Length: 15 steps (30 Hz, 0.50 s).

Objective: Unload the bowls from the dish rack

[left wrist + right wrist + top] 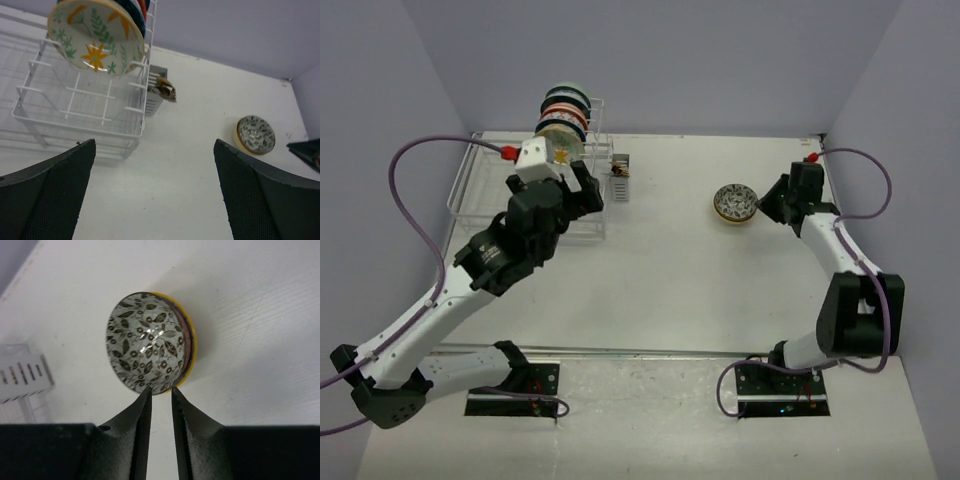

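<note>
Dish rack, table's left side: bowls stood on edge in slotted frame, flower-patterned bowl foremost. Left gripper hovered before it, fingers spread wide, empty. Risk: off-centre pinch could topple neighbours or drag light rack. Leaf-patterned bowl sat on table at right. Right gripper fingers nearly together above and beside it, not holding it. Pull-back would leave it in place.

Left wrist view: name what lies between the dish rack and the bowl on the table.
In that view, the grey cutlery cup by the dish rack, then bare table to the bowl.
</note>
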Each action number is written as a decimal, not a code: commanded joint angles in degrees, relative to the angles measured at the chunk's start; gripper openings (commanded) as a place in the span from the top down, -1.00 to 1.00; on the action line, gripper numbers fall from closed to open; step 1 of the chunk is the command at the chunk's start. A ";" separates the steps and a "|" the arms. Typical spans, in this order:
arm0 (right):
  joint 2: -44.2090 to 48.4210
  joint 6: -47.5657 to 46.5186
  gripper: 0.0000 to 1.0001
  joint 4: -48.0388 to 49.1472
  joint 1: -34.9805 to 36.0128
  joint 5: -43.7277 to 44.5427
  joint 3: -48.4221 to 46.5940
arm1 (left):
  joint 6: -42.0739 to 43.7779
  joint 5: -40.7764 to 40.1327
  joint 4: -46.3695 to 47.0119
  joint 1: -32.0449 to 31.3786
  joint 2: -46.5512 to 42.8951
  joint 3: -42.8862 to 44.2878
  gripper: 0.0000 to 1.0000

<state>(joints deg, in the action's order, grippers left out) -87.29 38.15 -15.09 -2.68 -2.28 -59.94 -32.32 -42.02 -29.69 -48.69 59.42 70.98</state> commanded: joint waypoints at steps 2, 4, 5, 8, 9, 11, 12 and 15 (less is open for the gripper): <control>17.89 -0.71 0.50 -0.19 0.04 -5.00 2.72 | -8.44 13.78 6.56 13.68 1.75 7.58 -1.00; 21.44 -2.02 0.41 -1.34 0.04 -12.86 3.51 | -11.79 21.43 12.16 19.38 2.80 7.33 -1.00; 23.54 -2.38 0.39 -1.17 -0.05 -17.18 3.86 | -13.72 23.02 12.90 20.64 3.33 7.16 -1.00; 24.61 -2.03 0.35 -1.17 -0.14 -31.53 4.22 | -21.71 27.33 15.10 25.47 6.58 6.98 -0.99; 25.32 -0.98 0.34 -0.65 -0.14 -33.73 4.66 | -24.26 29.87 15.71 26.96 6.85 5.50 -0.99; 27.68 0.69 0.32 2.25 -0.05 -37.68 7.20 | -30.85 32.25 21.50 30.13 6.94 2.51 -0.98; 30.31 2.00 0.31 2.96 -0.13 -38.14 8.08 | -32.62 32.70 23.78 31.10 6.68 -0.90 -0.97; 34.97 2.80 0.30 3.05 -0.14 -40.51 9.75 | -36.49 31.30 31.61 32.42 6.94 -3.91 -0.90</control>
<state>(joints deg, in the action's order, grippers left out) -57.10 38.98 -13.47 -2.70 -34.46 -51.07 -59.86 -13.87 -9.10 -17.80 66.15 69.36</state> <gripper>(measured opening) 0.345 0.961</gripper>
